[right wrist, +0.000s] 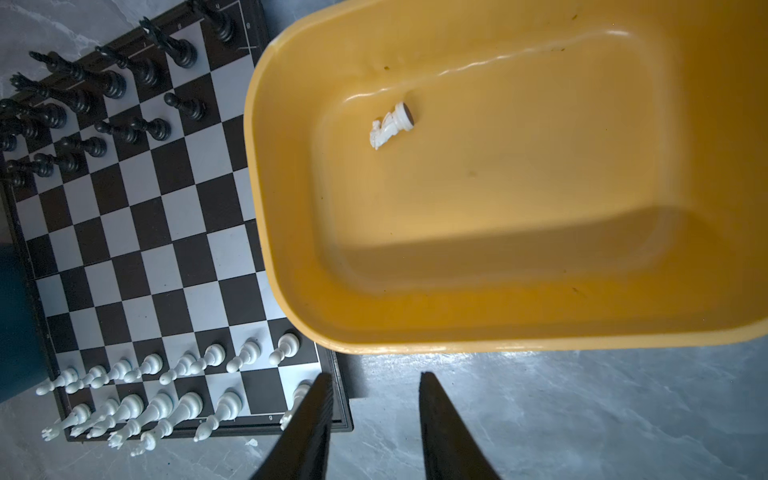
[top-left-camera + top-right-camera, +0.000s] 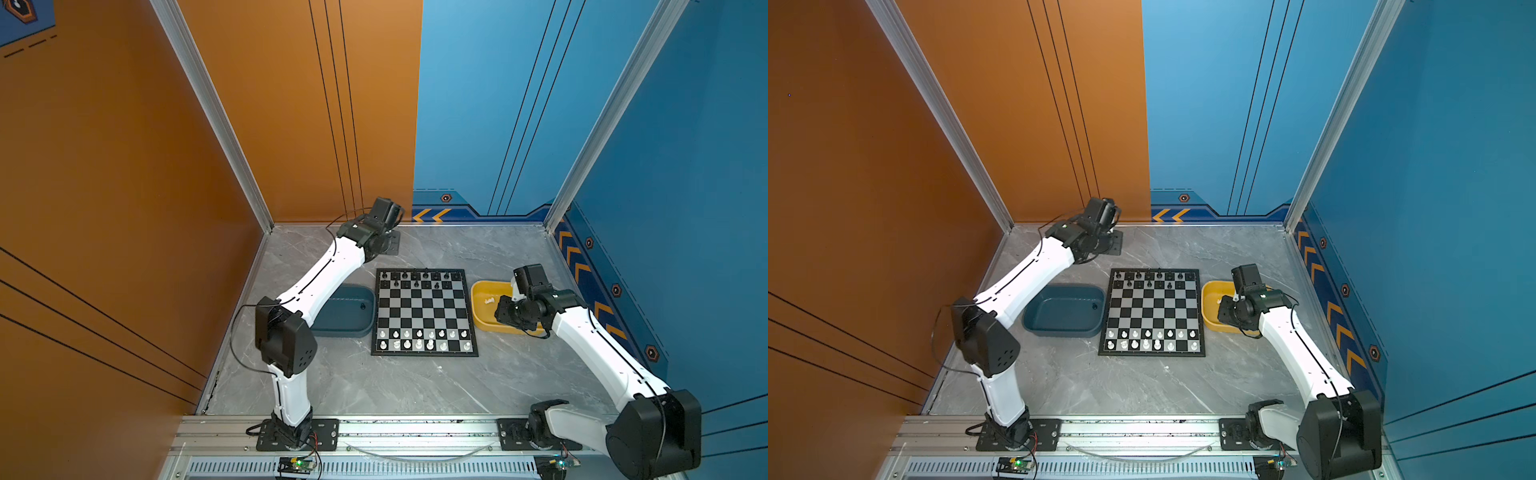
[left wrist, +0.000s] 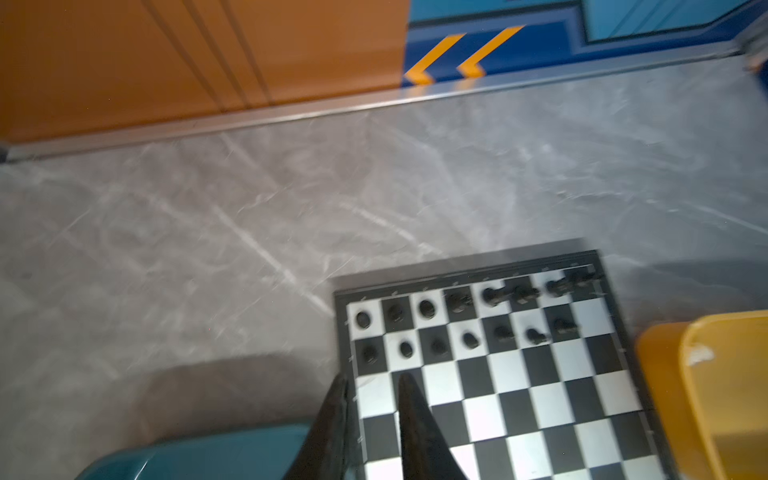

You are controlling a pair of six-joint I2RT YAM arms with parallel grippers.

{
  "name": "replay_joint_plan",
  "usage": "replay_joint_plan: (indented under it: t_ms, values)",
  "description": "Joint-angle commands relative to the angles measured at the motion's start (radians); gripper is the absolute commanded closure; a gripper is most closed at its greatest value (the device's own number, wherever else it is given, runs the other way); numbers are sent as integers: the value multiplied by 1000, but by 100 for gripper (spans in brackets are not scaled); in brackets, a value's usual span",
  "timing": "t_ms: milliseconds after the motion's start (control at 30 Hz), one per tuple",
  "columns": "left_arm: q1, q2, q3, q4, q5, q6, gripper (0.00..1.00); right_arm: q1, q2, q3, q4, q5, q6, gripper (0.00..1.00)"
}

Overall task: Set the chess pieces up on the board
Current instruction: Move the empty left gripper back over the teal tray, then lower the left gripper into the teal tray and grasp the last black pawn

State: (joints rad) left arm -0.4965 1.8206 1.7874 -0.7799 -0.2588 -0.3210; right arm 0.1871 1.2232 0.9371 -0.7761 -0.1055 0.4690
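Observation:
The board (image 2: 424, 309) (image 2: 1152, 311) lies mid-table. Black chess pieces (image 2: 419, 279) fill its two far rows and white chess pieces (image 2: 419, 338) its two near rows, but for one empty square on each side. A white knight (image 1: 390, 129) (image 2: 489, 300) lies on its side in the yellow tray. One black piece (image 2: 363, 306) (image 2: 1094, 306) sits in the teal tray. My left gripper (image 3: 374, 378) is open and holds nothing; it hangs high by the board's far left corner, and that view is blurred. My right gripper (image 1: 376, 376) is open and holds nothing, above the yellow tray's near side.
The teal tray (image 2: 332, 320) (image 2: 1034, 320) lies left of the board, partly under my left arm (image 2: 316, 282). The yellow tray (image 2: 478, 286) (image 1: 291, 291) lies right of the board. Walls close in the back and both sides. Bare marble table (image 2: 415, 386) spreads in front.

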Motion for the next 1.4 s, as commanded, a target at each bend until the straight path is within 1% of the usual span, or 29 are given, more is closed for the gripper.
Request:
replay_joint_plan:
  t_ms: [0, 67, 167, 367, 567, 767, 1167, 1367]
  values:
    - [41, -73, -160, -34, -41, -74, 76, 21, 29, 46, -18, 2, 5, 63]
    - [73, -113, -252, -34, -32, -102, 77, 34, 48, 65, -20, 6, 3, 63]
    - [93, -134, -349, -32, -28, -119, 77, 55, 82, 97, -22, 13, 5, 63]
    - [112, -92, -445, -16, 12, -115, 77, 114, 148, 168, -34, 34, 14, 63]
    - [131, -27, -466, 11, 70, -109, 77, 154, 180, 209, -48, 60, 29, 63]
    - [131, 30, -466, 52, 131, -113, 77, 168, 183, 220, -52, 67, 39, 63]
    - [128, 62, -470, 100, 206, -125, 77, 178, 202, 227, -53, 67, 40, 63]
    - [121, 89, -463, 100, 224, -126, 77, 178, 200, 222, -54, 72, 40, 63]
